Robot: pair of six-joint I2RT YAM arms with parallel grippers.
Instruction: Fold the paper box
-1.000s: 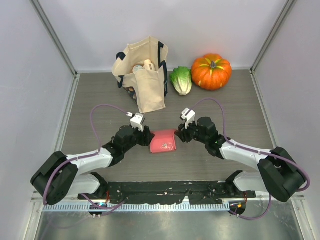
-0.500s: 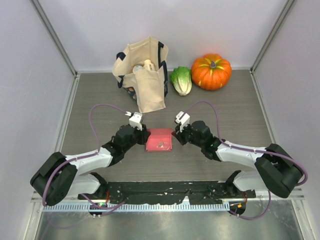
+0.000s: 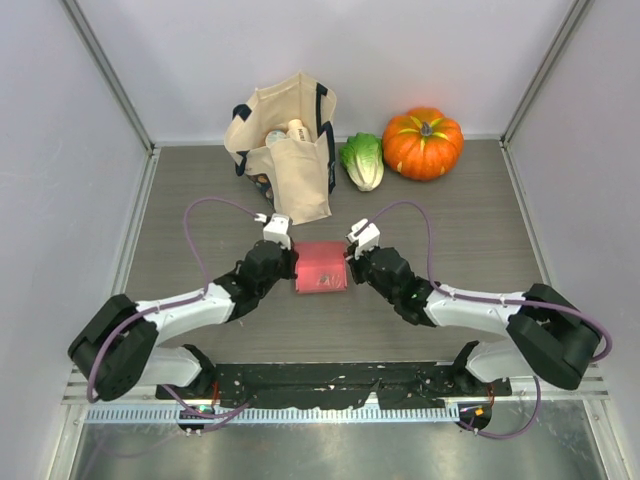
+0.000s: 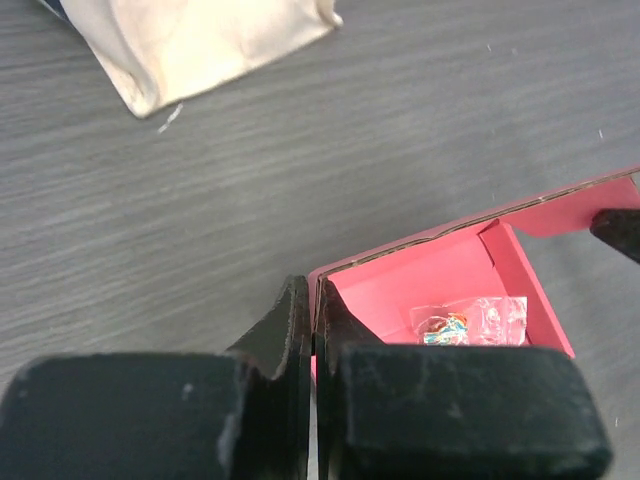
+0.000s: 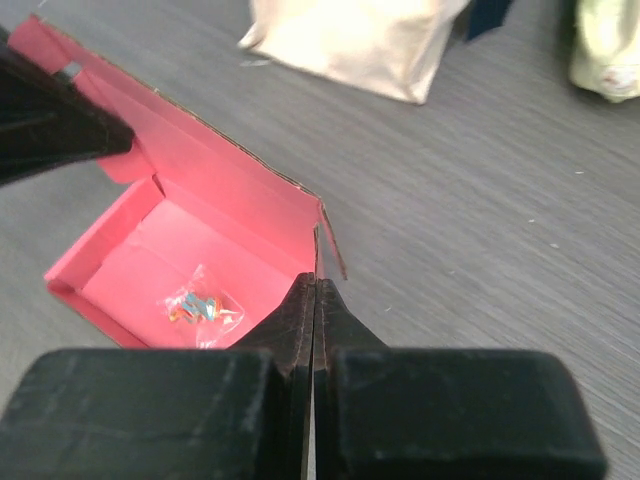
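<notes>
A: Since a second ago, the paper box [image 3: 321, 268] has slid away from the arm bases and squared up. Both pincers went from part-open to closed.

B: Top view now?

A: Box is a pink open tray, mid-table [image 3: 200, 200], just on the near side of the tote bag [image 3: 285, 150]. Cabbage [image 3: 363, 160] and pumpkin [image 3: 424, 142] sit well apart from it at the far edge. Left gripper [image 3: 296, 262] is on the box's left side, right gripper [image 3: 349, 264] on its right side. Both arms are stretched low, forearms angling inward, wrists facing each other across the box.

B: Left wrist?

A: Left gripper [image 4: 313, 300] is pressed together, pinching the top edge of a pink wall at the corner. Box [image 4: 440, 275] is open and its inside shows. A small clear packet [image 4: 470, 320] with coloured bits lies on its floor. A flap runs along the far wall, and the right gripper's dark tip [image 4: 620, 232] is at that flap's end. Tote bag [image 4: 190, 40] is at top left.

B: Right wrist?

A: Same story. Right gripper [image 5: 315, 290] has its fingers tight together, with the thin pink wall edge running into the seam between them. Box [image 5: 190, 225] has a long flap standing along one side, with the packet [image 5: 200, 305] inside. Left gripper [image 5: 50, 115] is at the opposite corner, touching the flap. Tote bag [image 5: 350, 35] is beyond, cabbage [image 5: 605, 50] in the top right corner.
</notes>
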